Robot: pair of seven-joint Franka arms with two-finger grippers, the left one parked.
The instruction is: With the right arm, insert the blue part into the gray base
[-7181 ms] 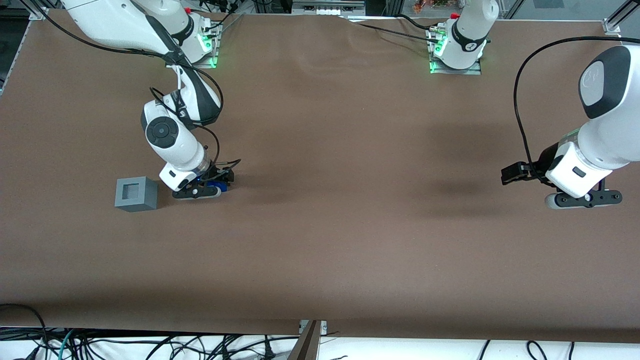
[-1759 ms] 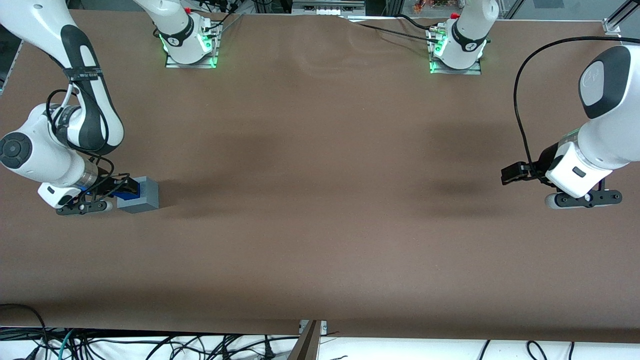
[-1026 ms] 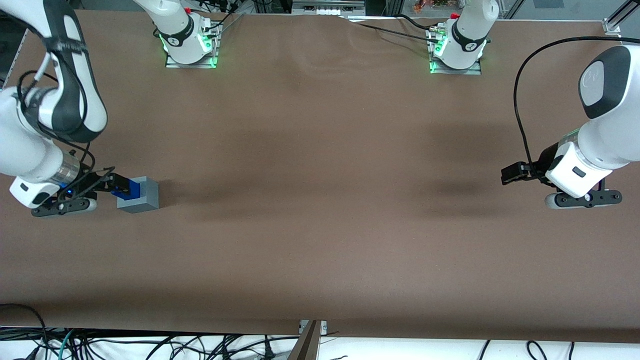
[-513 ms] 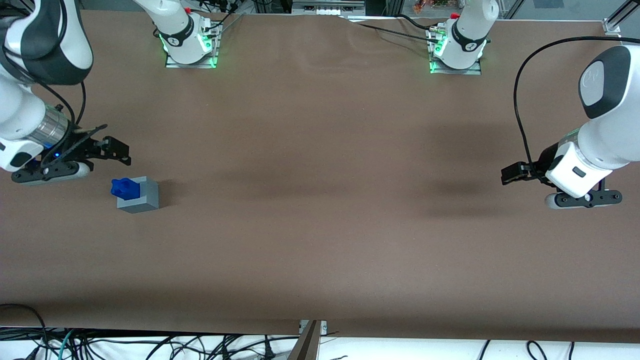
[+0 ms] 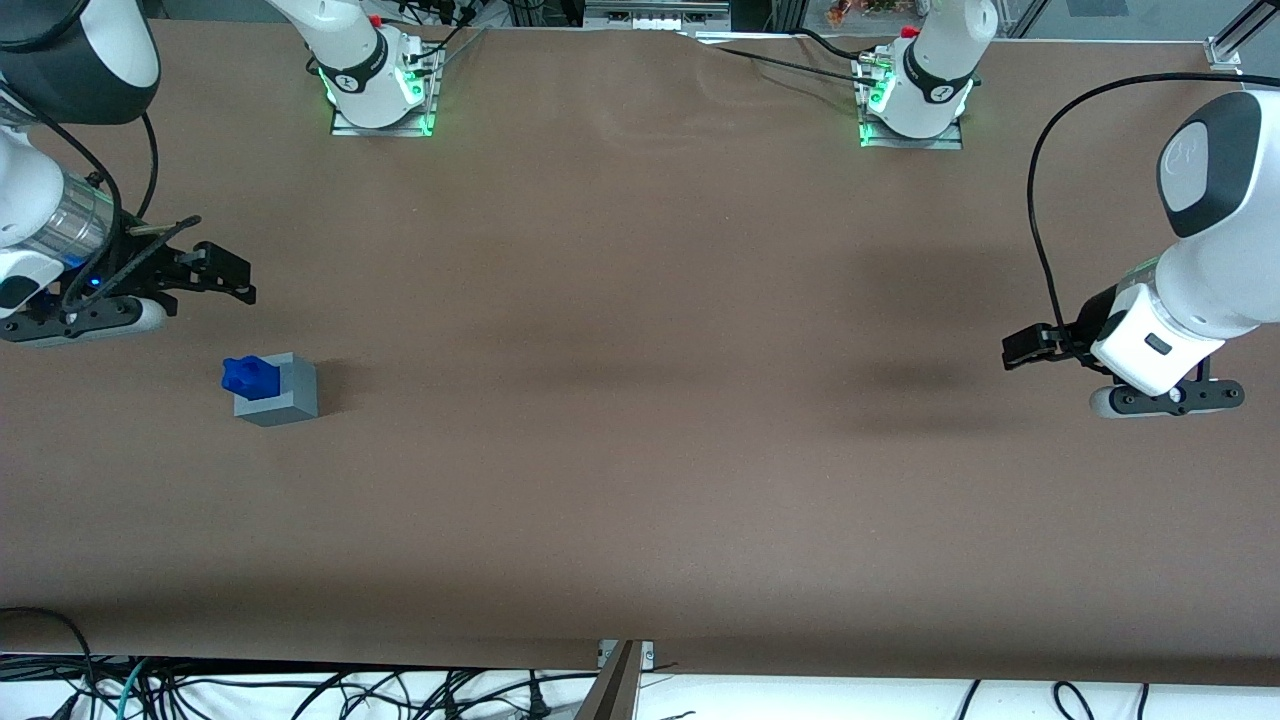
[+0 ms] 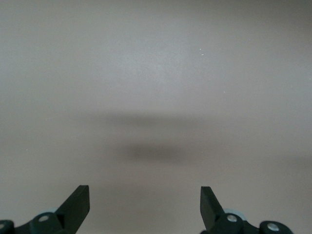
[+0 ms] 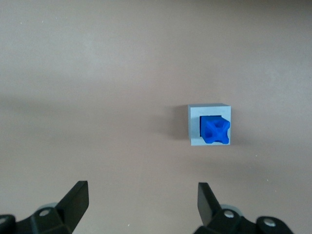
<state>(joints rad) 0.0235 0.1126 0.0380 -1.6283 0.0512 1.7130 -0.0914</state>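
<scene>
The fingers (image 7: 75, 197) of the gripper (image 5: 225, 275) are spread wide with nothing between them, raised above the surface (image 5: 640, 400) and well apart from the gray base (image 5: 285, 395), farther from the front camera than the base. The right arm (image 5: 45, 215) reaches up from there and is cut off at the edge of the front view, so most of it cannot be seen.

The blue part (image 5: 248, 376) sits in the top of the gray base, its knobby top sticking up above the cube.

From the front, the blue part seems to lean out over the base's edge toward the working arm's end of the surface. The right wrist view looks straight down and shows the blue part (image 7: 215, 130) inside the square recess of the gray base (image 7: 209, 125), with a strip of gray rim around it. How deep it has seated cannot be told from either view.

The left wrist view shows only bare brown surface (image 6: 156, 73) and faint shadows.
</scene>
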